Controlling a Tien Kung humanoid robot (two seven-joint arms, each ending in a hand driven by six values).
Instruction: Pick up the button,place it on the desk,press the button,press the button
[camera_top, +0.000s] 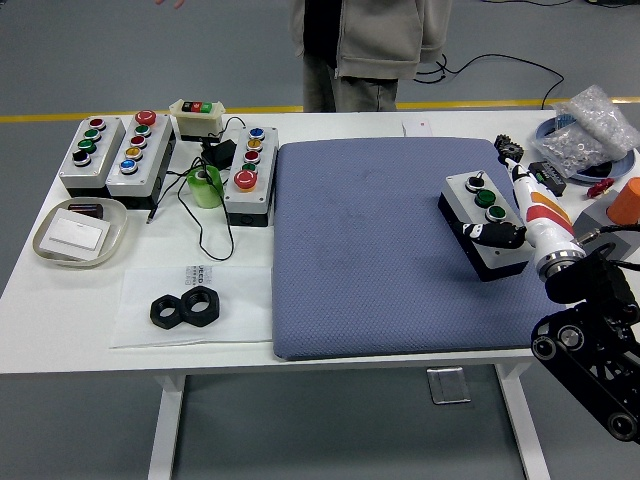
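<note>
A grey button box (478, 222) with a black base is at an angle at the right part of the blue mat (370, 260). Its top carries a black knob (478, 180) and two green buttons (490, 203). My right hand (505, 195), white with orange marks, comes in from the lower right and is open at the box's right side. Its black thumb (498, 234) lies across the box's near end, and the other fingertips (508, 148) reach past its far corner. I cannot tell whether the box rests on the mat or is slightly lifted.
Three more button boxes (140, 148) and a small switch box (198, 115) stand at the back left with a green tape roll (206, 186). A white tray (80, 232) and two black nuts (185, 308) lie front left. A bag of parts (592, 128) and an orange object (630, 200) are far right. A person (370, 45) stands behind the table.
</note>
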